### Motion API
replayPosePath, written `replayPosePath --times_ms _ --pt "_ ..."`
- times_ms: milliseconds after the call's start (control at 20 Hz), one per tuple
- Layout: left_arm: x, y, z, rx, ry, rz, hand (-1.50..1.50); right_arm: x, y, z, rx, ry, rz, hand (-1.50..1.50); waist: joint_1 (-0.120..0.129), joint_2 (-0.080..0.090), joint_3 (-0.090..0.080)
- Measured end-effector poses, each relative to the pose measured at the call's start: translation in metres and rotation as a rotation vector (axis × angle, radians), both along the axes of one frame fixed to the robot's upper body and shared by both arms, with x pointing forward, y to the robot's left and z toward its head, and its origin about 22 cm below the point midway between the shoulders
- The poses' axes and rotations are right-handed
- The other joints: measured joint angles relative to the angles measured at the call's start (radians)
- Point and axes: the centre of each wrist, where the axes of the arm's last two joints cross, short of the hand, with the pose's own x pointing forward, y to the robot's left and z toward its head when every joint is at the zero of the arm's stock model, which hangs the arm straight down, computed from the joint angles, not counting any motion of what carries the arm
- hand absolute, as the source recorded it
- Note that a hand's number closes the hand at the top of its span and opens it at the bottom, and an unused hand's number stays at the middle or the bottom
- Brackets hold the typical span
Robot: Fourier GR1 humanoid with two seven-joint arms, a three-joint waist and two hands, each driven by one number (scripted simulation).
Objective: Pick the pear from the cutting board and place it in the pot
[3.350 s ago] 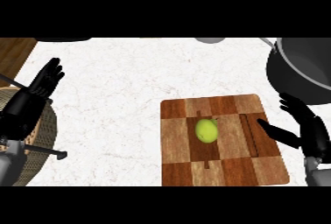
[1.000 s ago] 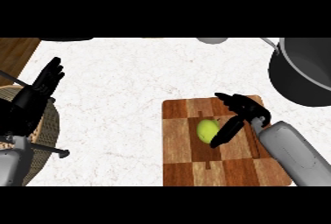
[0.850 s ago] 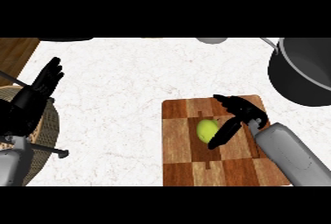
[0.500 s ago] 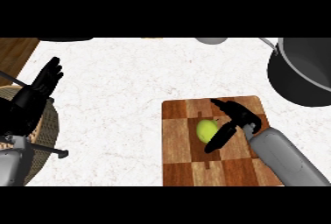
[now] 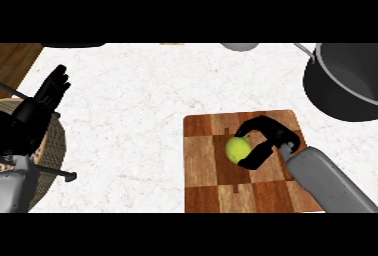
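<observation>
I've got my right hand [image 5: 267, 136] arched over the pear [image 5: 236, 149] on the cutting board [image 5: 207, 165], fingers and thumb curled round it. Pot [image 5: 347, 82] sits well apart. Left hand [image 5: 46, 96] rests open at left edge.

a single view is given, taken from head height and aimed steeply down at the white counter [image 5: 148, 110]. the forearms are seen entering from the lower edge, and the pot [image 5: 347, 85] is cut by the right edge.
</observation>
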Motion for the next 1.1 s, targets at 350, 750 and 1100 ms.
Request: replayPosePath --times_ms 350,750,1100 --pt "-0.001 0.001 0.001 0.009 -0.007 0.019 0.00 -0.002 0.001 -0.006 -0.011 -0.048 0.060 1.50 -0.005 -0.004 -0.005" --pt "-0.005 0.009 -0.008 -0.014 0.025 0.059 0.00 -0.052 0.023 0.024 0.026 -0.265 0.777 1.50 -0.037 -0.034 -0.003" --pt "-0.025 0.027 -0.011 -0.026 0.023 0.159 0.00 -0.081 -0.019 0.068 0.140 -0.521 0.983 1.50 -0.102 -0.036 0.006"
